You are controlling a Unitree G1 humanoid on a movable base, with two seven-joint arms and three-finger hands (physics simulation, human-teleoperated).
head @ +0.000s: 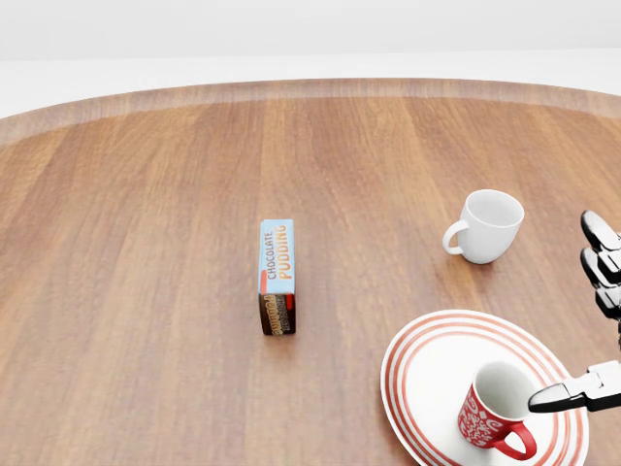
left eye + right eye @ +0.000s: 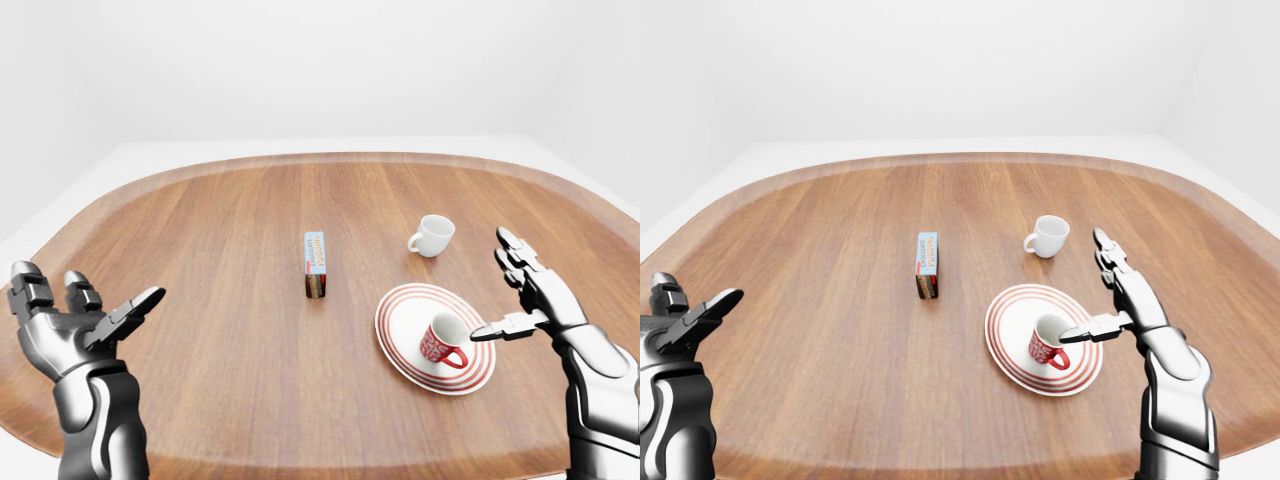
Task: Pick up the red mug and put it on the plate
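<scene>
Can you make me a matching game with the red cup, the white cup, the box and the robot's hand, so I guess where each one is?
Things:
1. red mug
2. white mug
3. pudding box
4. right hand

Places or states:
A. lying on the bare wood at the middle of the table
B. open, fingers spread, beside the plate
C. standing upright on the striped plate
D. on the wood above the plate in the head view

Pairs: 1-C, 2-D, 3-A, 4-B
</scene>
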